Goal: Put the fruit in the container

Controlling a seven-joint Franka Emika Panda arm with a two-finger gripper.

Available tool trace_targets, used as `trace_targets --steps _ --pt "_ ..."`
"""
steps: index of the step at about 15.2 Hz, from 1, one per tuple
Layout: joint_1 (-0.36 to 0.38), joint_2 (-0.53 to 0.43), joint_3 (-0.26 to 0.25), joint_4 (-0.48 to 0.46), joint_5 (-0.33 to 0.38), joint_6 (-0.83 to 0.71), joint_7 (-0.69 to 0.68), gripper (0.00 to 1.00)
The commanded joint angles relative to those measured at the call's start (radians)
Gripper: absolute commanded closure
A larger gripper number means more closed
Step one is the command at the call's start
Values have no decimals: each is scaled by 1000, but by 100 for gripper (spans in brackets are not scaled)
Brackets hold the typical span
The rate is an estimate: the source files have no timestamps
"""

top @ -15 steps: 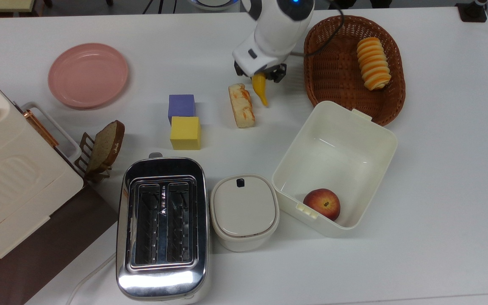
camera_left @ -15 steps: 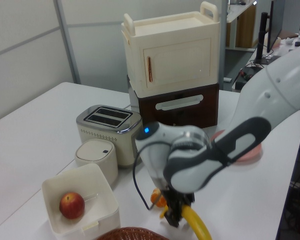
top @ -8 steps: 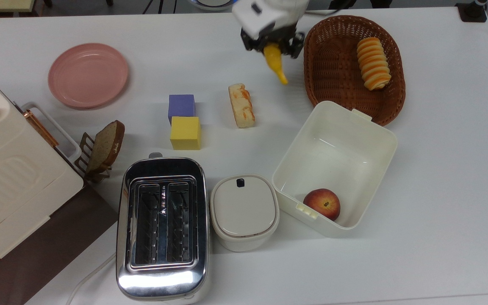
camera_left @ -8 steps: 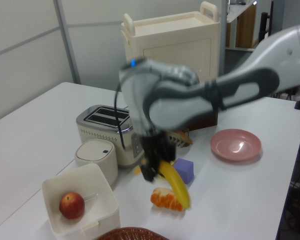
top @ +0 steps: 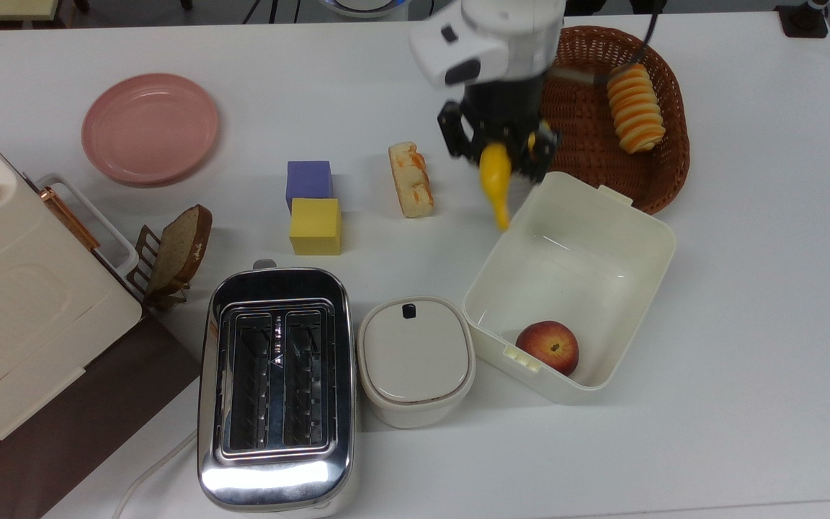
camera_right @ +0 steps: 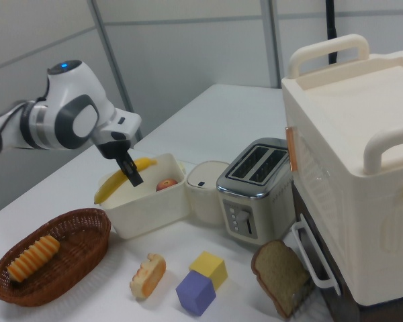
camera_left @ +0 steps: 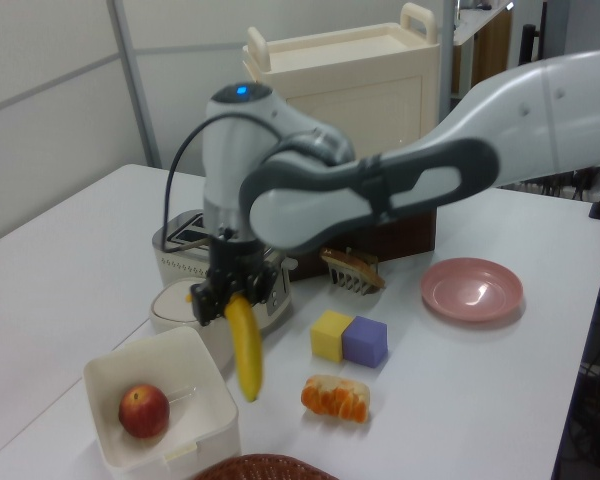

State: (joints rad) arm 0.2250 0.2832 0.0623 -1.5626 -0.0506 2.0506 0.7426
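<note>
Carrying the banana toward the container.

Across the top view from its left: pink plate [top: 149,127], purple block [top: 308,179] and yellow block [top: 315,226], bread stick [top: 411,179], then the pincer [top: 497,154] clamped around the middle of the banana [top: 495,182], held aloft with the free end hanging down at the container's [top: 643,217] near corner, not yet over the open cavity. Seen in the left view as lifted clear of the tabletop [camera_left: 500,400], banana [camera_left: 243,346] hanging beside the container's rim [camera_left: 160,343]. Peach [top: 547,347] already lying inside, at the corner toward the top view's bottom. Wicker basket [top: 585,122] just beyond. Transport step, judged roughly midway. Next call: shift further toward the top view's right and bottom until centred over the bare floor of the container, lower inside the walls, then release clear of the peach.
</note>
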Motion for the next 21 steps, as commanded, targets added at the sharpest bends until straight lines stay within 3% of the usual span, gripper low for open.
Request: trace_targets --steps 1,3,6,12,15,19,21 --pt "8 83 -10 96 -53 43 239 0" --pt "11 100 -10 105 -125 51 331 0" --pt "20 108 -7 105 -179 59 402 0" --pt "14 76 -6 105 -176 36 377 0" --pt "8 24 2 98 -158 -99 237 0" --pt "-38 -57 4 72 -25 -343 -121 0" --pt "-76 -96 -2 70 -5 -449 -250 0"
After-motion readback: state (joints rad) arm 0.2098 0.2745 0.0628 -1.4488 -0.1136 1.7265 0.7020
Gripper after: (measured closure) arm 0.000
